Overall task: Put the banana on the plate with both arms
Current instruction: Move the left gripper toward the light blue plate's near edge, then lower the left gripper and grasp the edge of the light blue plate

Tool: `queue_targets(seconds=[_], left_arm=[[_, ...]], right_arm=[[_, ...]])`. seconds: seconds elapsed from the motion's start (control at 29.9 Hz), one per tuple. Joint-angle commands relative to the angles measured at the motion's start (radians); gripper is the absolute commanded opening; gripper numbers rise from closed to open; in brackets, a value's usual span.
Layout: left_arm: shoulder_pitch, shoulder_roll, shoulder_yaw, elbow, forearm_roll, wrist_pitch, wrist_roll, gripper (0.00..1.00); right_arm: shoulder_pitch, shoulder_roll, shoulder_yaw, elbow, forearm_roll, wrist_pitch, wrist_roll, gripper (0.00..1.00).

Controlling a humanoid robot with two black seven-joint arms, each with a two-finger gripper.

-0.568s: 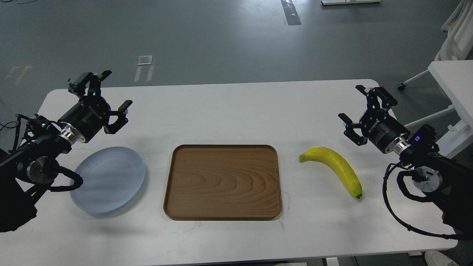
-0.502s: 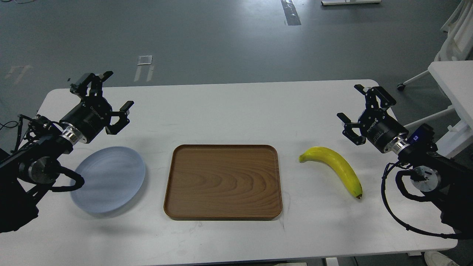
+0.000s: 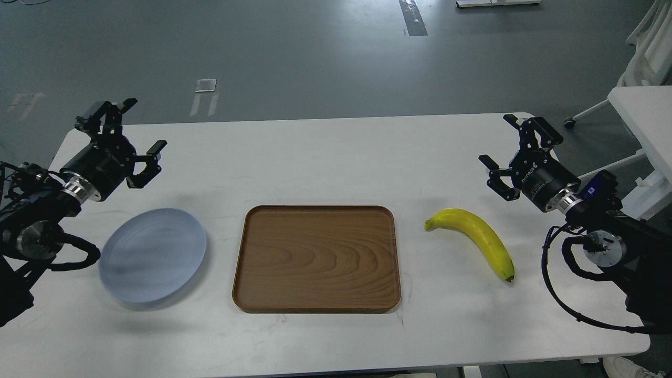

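The yellow banana (image 3: 475, 239) lies on the white table at the right, its greenish stem end toward the tray and its dark tip toward me. The pale blue-grey plate (image 3: 152, 254) lies flat at the left. My left gripper (image 3: 139, 128) is open and empty, raised above the table behind and to the left of the plate. My right gripper (image 3: 501, 142) is open and empty, raised behind and to the right of the banana, apart from it.
A brown wooden tray (image 3: 316, 259) with rounded corners lies in the middle of the table between plate and banana. The white table (image 3: 325, 152) ends close behind both grippers. Another white table (image 3: 643, 113) stands off to the right.
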Motion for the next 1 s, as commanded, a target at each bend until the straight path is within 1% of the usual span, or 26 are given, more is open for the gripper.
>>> queue_targets(seconds=[0.0,0.03,0.07,0.1,0.13,0.17,0.2,0.27,0.33,0.47,0.53,0.67,0.74,0.84,0.94,0.97], left_arm=[[-0.053,0.019,0.006,-0.012,0.049,0.0,-0.007,0.99],[-0.063,0.028,0.003,-0.029,0.102,0.0,-0.031,0.99],[-0.07,0.065,0.003,-0.073,0.176,0.0,-0.072,0.99],[-0.073,0.089,0.002,-0.101,0.224,0.0,-0.097,0.99],[-0.076,0.118,0.002,-0.128,0.271,0.0,-0.119,0.99],[-0.086,0.163,0.005,-0.185,0.378,0.0,-0.124,0.99],[-0.093,0.18,0.005,-0.211,0.435,0.0,-0.124,0.99],[-0.094,0.241,0.003,-0.309,0.647,0.0,-0.124,0.99],[-0.093,0.299,0.005,-0.38,0.782,0.0,-0.124,0.99],[-0.094,0.349,0.008,-0.46,1.014,0.0,-0.124,0.99],[-0.093,0.369,0.014,-0.486,1.248,0.0,-0.124,0.99],[-0.079,0.375,0.032,-0.489,1.479,0.0,-0.124,0.99],[-0.07,0.395,0.104,-0.477,1.607,0.0,-0.124,0.99],[-0.071,0.431,0.201,-0.457,1.67,0.0,-0.124,0.99],[-0.073,0.425,0.274,-0.399,1.675,0.019,-0.124,0.98],[-0.073,0.424,0.279,-0.386,1.674,0.019,-0.124,0.98]], right_arm=[[0.006,-0.003,0.0,0.001,-0.001,0.0,0.0,1.0],[0.006,-0.003,0.0,0.001,-0.001,0.0,0.0,1.0],[0.006,0.0,0.0,0.001,-0.003,0.0,0.0,1.0],[0.006,0.002,0.0,0.001,-0.003,0.0,0.0,1.0],[0.006,0.002,0.0,0.003,-0.003,0.0,0.0,1.0],[0.008,0.003,0.0,0.003,-0.003,0.0,0.0,1.0],[0.008,0.003,0.0,0.001,-0.003,0.0,0.0,1.0],[0.008,0.005,0.0,0.003,-0.004,0.0,0.0,1.0],[0.011,0.005,0.0,0.003,-0.004,0.0,0.0,1.0],[0.02,0.003,-0.003,0.001,-0.006,0.0,0.0,1.0],[0.022,0.005,-0.003,0.0,-0.006,0.0,0.0,1.0],[0.022,0.008,-0.003,-0.003,-0.006,0.0,0.0,1.0],[0.022,0.012,-0.003,-0.003,-0.006,0.0,0.0,1.0],[0.022,0.014,-0.003,-0.002,-0.006,0.0,0.0,1.0],[0.022,0.014,-0.003,0.0,-0.007,0.0,0.0,1.0],[0.022,0.014,-0.003,0.0,-0.007,0.0,0.0,1.0]])
